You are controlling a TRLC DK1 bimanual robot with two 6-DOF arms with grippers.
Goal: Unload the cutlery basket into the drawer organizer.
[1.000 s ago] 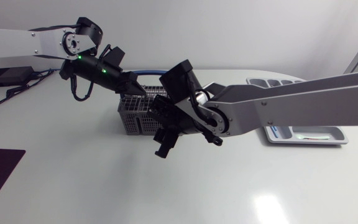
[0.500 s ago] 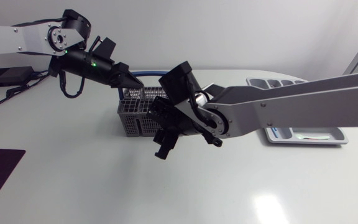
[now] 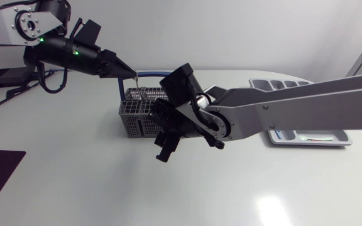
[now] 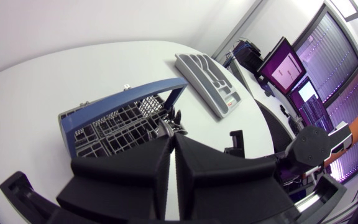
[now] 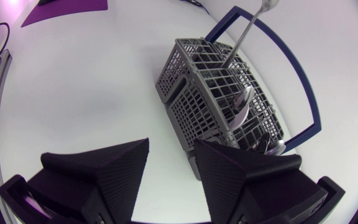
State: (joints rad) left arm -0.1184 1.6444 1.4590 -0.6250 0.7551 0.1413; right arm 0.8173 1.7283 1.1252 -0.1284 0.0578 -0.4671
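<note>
Hanging from my left claw [image 3: 131,76], which is pinched shut on its top end, a slim silver piece of cutlery [image 5: 247,34] rises out of the grey mesh cutlery basket with the blue hoop handle [image 3: 134,116]. Its lower end is down inside a compartment. The basket sits mid-tabletop, and the grey moulded drawer organizer [image 4: 197,68] lies well apart towards my right side.

My right claw [image 5: 170,146] hovers just beside the basket, fingers spread, holding nothing.

I see two risks. The grip is only on the handle's tip, so the piece could swing or slip out. Its low end could also snag the mesh and drag the unsteadied basket across the white tabletop [image 3: 74,188]. My right arm also lies across the way to the organizer.

I count one basket, one organizer, one piece lifted, and at least two spoon bowls [image 5: 244,102] left inside.
</note>
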